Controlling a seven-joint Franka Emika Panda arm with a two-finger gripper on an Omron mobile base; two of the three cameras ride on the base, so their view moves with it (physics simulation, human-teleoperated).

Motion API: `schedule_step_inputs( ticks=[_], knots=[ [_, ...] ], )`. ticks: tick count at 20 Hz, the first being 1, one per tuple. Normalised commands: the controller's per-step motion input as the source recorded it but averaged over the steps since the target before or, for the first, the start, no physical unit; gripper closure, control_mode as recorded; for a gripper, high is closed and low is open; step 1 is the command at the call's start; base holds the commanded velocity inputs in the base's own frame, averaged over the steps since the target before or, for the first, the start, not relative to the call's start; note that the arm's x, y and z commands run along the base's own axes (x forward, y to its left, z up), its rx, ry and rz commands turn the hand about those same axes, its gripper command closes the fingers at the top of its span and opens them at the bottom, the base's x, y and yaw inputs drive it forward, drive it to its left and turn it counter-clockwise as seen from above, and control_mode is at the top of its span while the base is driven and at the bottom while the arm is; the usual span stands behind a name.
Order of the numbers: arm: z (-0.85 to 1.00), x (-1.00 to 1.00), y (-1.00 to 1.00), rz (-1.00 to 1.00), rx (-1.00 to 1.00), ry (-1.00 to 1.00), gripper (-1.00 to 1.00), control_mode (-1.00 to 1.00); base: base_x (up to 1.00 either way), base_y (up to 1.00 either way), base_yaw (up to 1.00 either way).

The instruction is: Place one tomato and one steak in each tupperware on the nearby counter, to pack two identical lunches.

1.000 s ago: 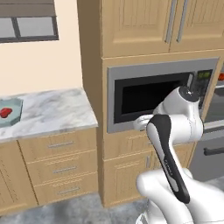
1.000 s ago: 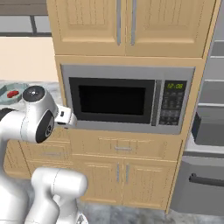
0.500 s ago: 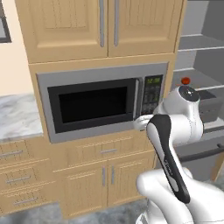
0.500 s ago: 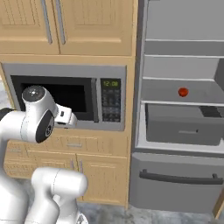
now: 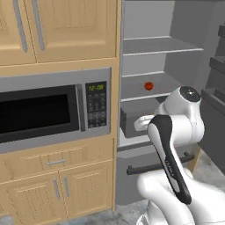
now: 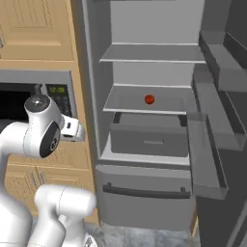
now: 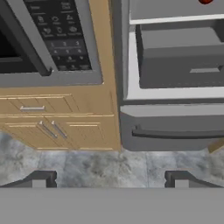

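Claw (image 7: 107, 177) spread wide and empty, pointed low at the drawers and floor, likely tucked for travel. Tomato (image 6: 149, 99) sits on the open fridge's (image 6: 91, 87) middle shelf, above and off to one side of the claw, well apart; a reach is probably next.

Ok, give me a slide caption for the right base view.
Open fridge beside the microwave, a single tomato on its middle shelf, arm raised at left.
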Motion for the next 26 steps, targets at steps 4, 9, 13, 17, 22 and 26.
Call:
schedule_step_inputs(
  ticks=[4,9,13,17,22,26],
  knots=[
    [0.0,0.0,0.0,0.0,0.0,0.0,-1.0,1.0,-0.01,-0.77,0.0],
    [0.0,0.0,0.0,0.0,0.0,0.0,-1.0,1.0,0.0,-0.49,0.0],
    [0.0,0.0,0.0,0.0,0.0,0.0,-1.0,1.0,0.0,-0.42,0.0],
    [0.0,0.0,0.0,0.0,0.0,0.0,-1.0,1.0,0.0,-0.53,0.0],
    [0.0,0.0,0.0,0.0,0.0,0.0,-1.0,1.0,0.0,-0.26,0.0],
    [0.0,0.0,0.0,0.0,0.0,0.0,-1.0,1.0,0.11,0.04,-0.02]
  ],
)
